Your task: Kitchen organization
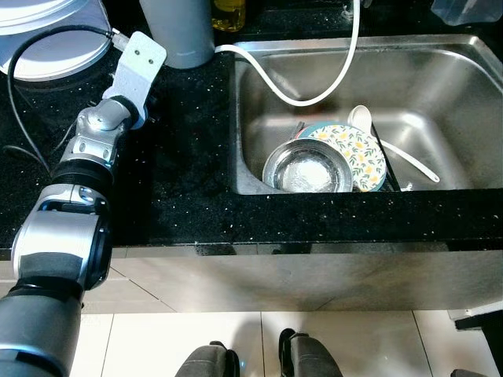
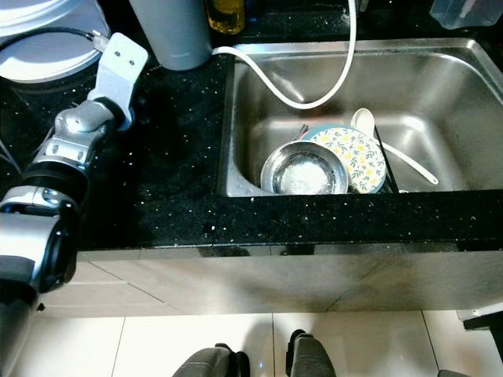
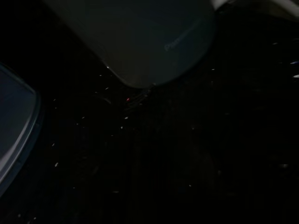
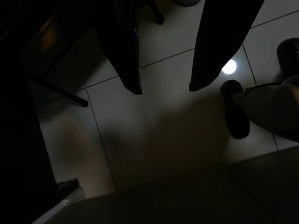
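A steel bowl [image 1: 308, 169] sits in the stainless sink [image 1: 440, 71], overlapping a floral plate [image 1: 363, 155]. A white spoon [image 1: 368, 124] lies behind them with its handle running to the right. My left arm reaches over the black speckled counter [image 1: 189, 181]. Its white wrist bracket [image 1: 138, 66] is just left of a tall grey container [image 1: 179, 31], whose base appears dimly in the left wrist view [image 3: 140, 42]. My right gripper [image 4: 166, 89] hangs open and empty above the tiled floor.
A white hose [image 1: 314, 93] loops down into the sink. A yellow bottle [image 1: 228, 14] stands behind the grey container. White stacked ware [image 1: 47, 43] and a black cable [image 1: 14, 86] occupy the counter's far left. My feet [image 1: 259, 357] stand at the cabinet front.
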Tool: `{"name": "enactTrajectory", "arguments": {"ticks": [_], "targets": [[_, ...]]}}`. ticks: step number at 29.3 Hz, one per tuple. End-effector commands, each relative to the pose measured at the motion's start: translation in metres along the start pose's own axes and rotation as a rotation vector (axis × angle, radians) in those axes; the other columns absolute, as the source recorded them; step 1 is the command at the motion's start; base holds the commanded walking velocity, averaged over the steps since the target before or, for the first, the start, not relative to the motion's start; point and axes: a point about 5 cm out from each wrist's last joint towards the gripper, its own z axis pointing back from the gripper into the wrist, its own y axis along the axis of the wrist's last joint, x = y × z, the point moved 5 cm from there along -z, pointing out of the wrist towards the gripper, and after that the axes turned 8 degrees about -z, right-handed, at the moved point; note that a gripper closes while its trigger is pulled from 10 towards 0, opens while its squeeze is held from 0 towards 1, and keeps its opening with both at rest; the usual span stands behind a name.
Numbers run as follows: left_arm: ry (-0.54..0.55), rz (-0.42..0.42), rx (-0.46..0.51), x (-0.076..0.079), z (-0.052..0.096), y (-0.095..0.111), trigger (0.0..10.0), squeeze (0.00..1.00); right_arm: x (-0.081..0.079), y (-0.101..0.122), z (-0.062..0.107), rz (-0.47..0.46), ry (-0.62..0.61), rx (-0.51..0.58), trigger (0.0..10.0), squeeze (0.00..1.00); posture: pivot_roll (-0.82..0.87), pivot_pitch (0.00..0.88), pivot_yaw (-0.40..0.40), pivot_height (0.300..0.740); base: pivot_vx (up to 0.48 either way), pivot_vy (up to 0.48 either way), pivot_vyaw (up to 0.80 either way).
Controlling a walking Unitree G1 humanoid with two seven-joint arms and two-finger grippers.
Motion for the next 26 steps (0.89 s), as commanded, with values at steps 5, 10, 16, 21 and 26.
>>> {"name": "enactTrajectory", "arguments": {"ticks": [5,10,16,21,26], "targets": [[0.039,-0.312,-0.159,-0.015,0.010,-0.032,10.0,0.00,0.002,-0.004,0.002,0.016,0.004,-0.012,10.0,0.00,-0.15,0.169,0.041,0.740,0.000,0.000,0.00],[0.099,-0.359,-0.189,-0.027,0.013,-0.036,10.0,0.00,0.006,-0.009,0.006,0.016,-0.003,-0.019,10.0,0.00,-0.16,0.180,0.043,0.740,0.000,0.000,0.00],[0.100,-0.325,-0.200,-0.028,0.014,-0.039,10.0,0.00,0.008,-0.012,0.009,0.019,-0.007,-0.026,10.0,0.00,-0.16,0.187,0.040,0.740,0.000,0.000,0.00],[0.108,-0.316,-0.208,-0.025,0.013,-0.041,10.0,0.00,0.012,-0.013,0.012,0.025,-0.006,-0.025,10.0,0.00,-0.17,0.205,0.037,0.740,0.000,0.000,0.00],[0.105,-0.335,-0.207,-0.025,0.013,-0.041,10.0,0.00,0.015,-0.013,0.016,0.028,-0.009,-0.020,10.0,0.00,-0.19,0.226,0.036,0.740,0.000,0.000,0.00]]}}
